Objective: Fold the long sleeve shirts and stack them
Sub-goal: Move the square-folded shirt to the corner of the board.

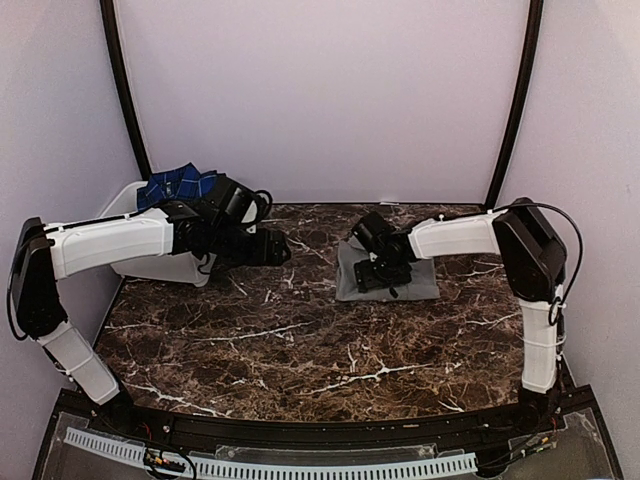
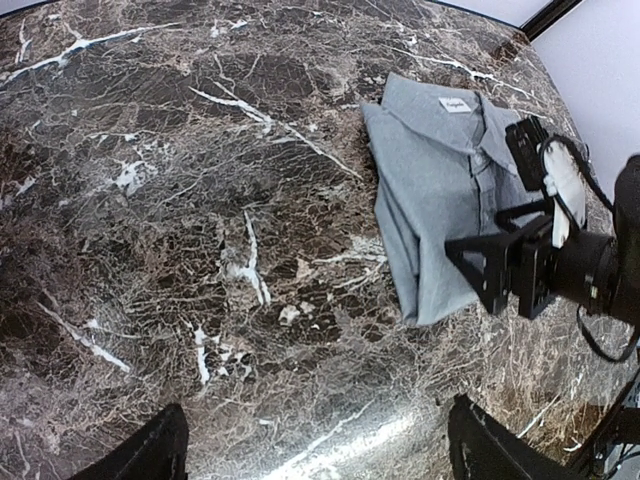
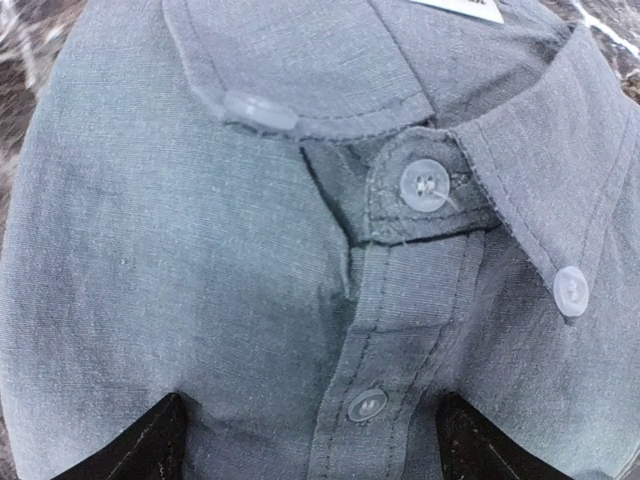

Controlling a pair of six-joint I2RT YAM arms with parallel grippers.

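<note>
Hovering right end effector (image 1: 382, 275), wide open, empty, over limp grey shirt (image 1: 425, 282). Favouring pinching its nine o'clock fold.

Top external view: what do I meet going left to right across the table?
First the white plastic tub holding the navy-and-blue plaid cloth shirt → black left pincer, open → folded mid-grey cloth shirt.
</note>
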